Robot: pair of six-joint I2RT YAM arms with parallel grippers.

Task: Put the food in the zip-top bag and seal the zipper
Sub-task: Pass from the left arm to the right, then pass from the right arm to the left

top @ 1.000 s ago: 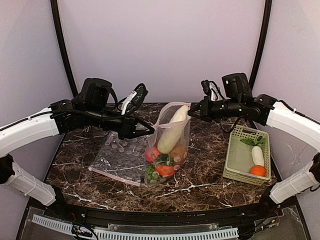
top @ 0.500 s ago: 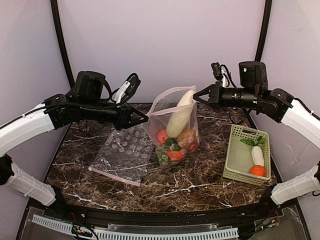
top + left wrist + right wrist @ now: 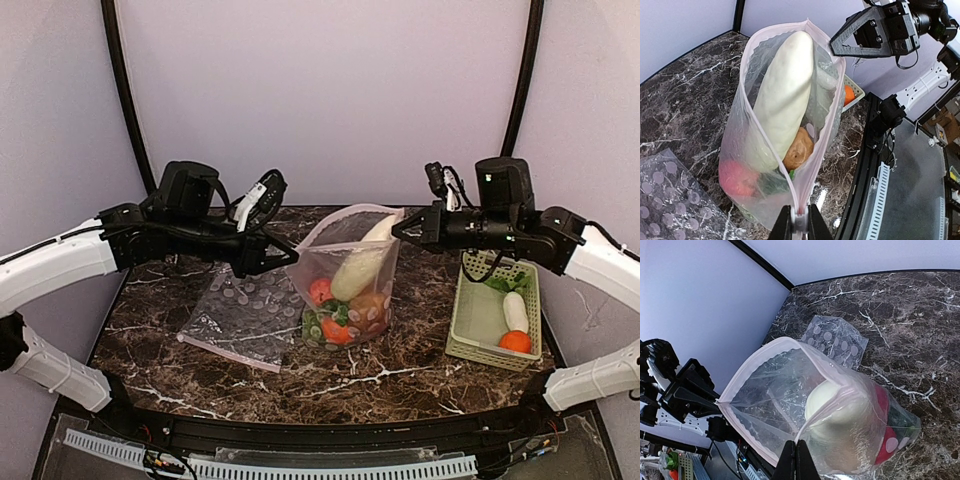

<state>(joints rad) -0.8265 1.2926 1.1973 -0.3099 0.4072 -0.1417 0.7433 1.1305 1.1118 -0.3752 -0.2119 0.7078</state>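
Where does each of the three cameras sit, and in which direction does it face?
Top external: above and behind the arms, looking down at the table; both arms show, left pincer and right pincer holding the zip-top bag.
Left wrist: on the left arm, facing right across the bag; own pincer at bottom edge.
Right wrist: on the right arm, facing left into the bag mouth; own pincer at bottom edge.
Both wrist views share the white radish.

Soft, even light — faint shadows on the marble table (image 3: 420, 375), perhaps slight blur at wrist-view edges
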